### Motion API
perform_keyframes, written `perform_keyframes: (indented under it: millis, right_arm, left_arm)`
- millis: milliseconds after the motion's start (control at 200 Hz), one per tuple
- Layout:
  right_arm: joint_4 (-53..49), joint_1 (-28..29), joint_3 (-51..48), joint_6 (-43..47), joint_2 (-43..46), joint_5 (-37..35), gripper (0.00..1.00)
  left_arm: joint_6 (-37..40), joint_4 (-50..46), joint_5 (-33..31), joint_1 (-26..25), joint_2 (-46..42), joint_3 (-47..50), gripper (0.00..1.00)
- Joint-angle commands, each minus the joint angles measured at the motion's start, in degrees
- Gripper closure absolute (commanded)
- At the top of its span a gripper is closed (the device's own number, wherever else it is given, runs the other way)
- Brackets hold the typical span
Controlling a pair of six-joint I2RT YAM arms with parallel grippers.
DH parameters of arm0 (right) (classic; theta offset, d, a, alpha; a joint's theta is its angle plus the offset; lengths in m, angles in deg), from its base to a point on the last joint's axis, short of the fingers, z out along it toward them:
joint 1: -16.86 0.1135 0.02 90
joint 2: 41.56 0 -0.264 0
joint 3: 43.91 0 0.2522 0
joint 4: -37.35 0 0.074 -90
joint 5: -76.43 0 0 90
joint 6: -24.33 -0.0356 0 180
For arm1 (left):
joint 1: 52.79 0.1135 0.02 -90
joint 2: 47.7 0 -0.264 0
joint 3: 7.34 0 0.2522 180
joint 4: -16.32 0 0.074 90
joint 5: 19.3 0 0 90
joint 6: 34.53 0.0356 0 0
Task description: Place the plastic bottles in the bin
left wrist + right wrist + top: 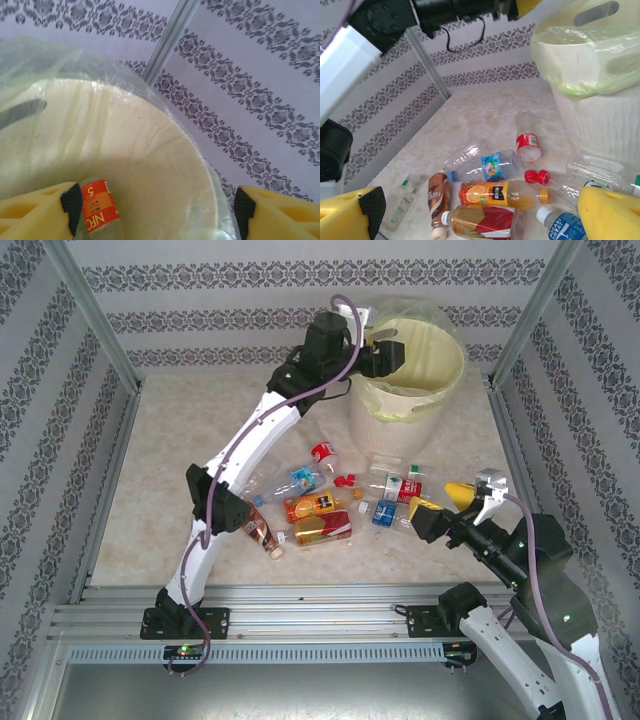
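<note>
The bin (400,425) is a cream bucket lined with a clear bag, at the back of the table. My left gripper (385,355) hangs over its mouth, and its jaws stand wide apart in the left wrist view (159,205). A clear bottle with a red-orange label (98,207) lies inside the bin (165,150), next to the left finger pad. Several bottles lie on the table, among them an orange juice bottle (500,194), a blue-labelled clear one (490,165) and a red-labelled one (527,142). My right gripper (445,502) is open just right of the pile, holding nothing.
Patterned walls and aluminium posts (95,315) enclose the table, with a rail (300,620) along the near edge. The left arm (240,450) stretches diagonally over the table's left half. A brown bottle (262,533) lies near its elbow.
</note>
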Motion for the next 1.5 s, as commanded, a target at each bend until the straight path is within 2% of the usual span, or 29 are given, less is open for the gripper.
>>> perform_keyframes:
  millis: [0, 145, 315, 570, 664, 849, 1104, 1499]
  right_arm:
    - [2.1, 0.5, -0.1, 0.2, -1.0, 3.8, 0.02]
    - [2.7, 0.5, -0.7, 0.1, -2.5, 6.3, 0.02]
    - [2.7, 0.4, -0.4, 0.2, -4.2, 10.5, 0.02]
    - [2.5, 0.4, 0.6, 0.0, -7.0, 19.1, 0.02]
    - [2.5, 0.4, 0.7, -0.1, -8.1, 20.7, 0.02]
    - [3.5, 0.4, -0.2, -0.6, -8.9, 21.4, 0.02]
    - [4.8, 0.5, -2.2, -1.8, -10.4, 22.0, 0.02]
    - [4.1, 0.6, -2.9, -1.6, -12.0, 21.7, 0.02]
  left_arm:
    - [5.2, -1.9, 0.5, 0.4, -7.4, 3.8, 0.18]
    - [6.3, -1.0, -0.9, 0.3, -16.3, 16.2, 0.17]
    - [4.6, -5.0, -9.8, 0.3, -28.7, 33.2, 0.18]
    - [-5.4, -15.7, -24.0, 0.3, -45.6, 58.1, 0.19]
    - [-10.2, -19.6, -26.6, 0.4, -50.4, 65.7, 0.18]
    - [-18.9, -27.9, -28.1, 0.4, -55.9, 76.1, 0.17]
    - [-24.5, -30.7, -31.4, 0.8, -57.5, 86.5, 0.14]
    - [-25.6, -21.9, -21.7, 7.7, -54.6, 97.3, 0.13]
